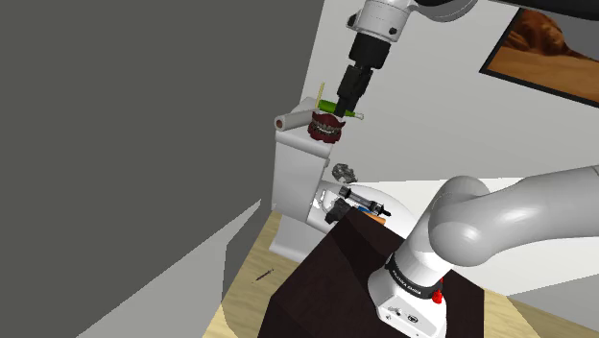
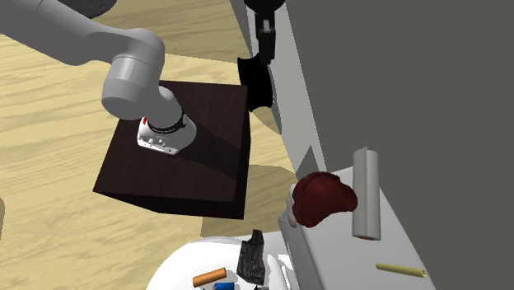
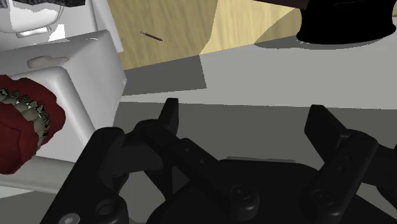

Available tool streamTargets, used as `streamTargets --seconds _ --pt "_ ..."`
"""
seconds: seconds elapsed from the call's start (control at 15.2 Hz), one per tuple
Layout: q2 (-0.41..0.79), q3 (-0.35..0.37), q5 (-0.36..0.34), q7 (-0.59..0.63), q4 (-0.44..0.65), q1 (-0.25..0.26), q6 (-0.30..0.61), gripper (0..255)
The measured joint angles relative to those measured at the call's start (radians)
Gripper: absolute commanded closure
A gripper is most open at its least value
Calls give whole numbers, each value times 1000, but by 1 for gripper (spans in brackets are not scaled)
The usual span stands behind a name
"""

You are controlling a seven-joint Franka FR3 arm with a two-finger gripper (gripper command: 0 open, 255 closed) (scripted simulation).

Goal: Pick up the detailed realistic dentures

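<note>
Over pale tank lid point(image 2: 329, 247), shoulder view: hung gripper point(image 1: 343, 102) wide, empty, at 1 o'clock of dentures point(image 1: 326, 127); had yet to grasp, lift.

Grey roll point(image 2: 366, 194) close beside dentures point(image 2: 323, 198)
</note>
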Motion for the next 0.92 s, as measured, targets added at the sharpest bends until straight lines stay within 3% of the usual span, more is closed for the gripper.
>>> streamTargets --seconds 0.33,0.92 --pt "99 -46 -12 -34 45 -17 29 0" --pt "435 -194 -13 -162 269 -64 57 0"
